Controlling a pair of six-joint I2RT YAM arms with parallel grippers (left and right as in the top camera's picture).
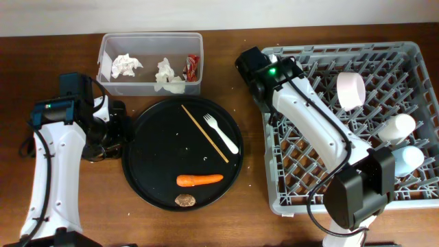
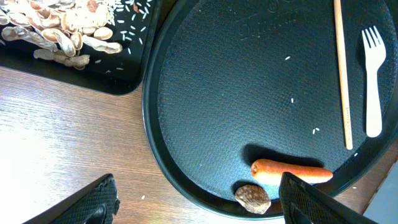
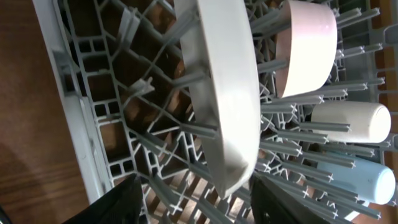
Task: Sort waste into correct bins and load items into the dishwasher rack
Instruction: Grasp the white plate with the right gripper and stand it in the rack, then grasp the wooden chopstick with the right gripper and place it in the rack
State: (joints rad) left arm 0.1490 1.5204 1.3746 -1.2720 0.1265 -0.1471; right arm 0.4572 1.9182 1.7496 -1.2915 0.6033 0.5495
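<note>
Jaws wide and holding nothing, left gripper [image 2: 199, 205] points down beside the round tray; right gripper [image 3: 202, 199], arm outstretched, straddles the grey-white bowl [image 3: 227, 93].

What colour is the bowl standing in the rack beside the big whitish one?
The bowl is pale pink; the right wrist view shows it best.

Robot lab: robot arms [image 1: 309, 116] at wooden table [image 1: 223, 44]; dishwasher rack [image 1: 288, 171]
</note>
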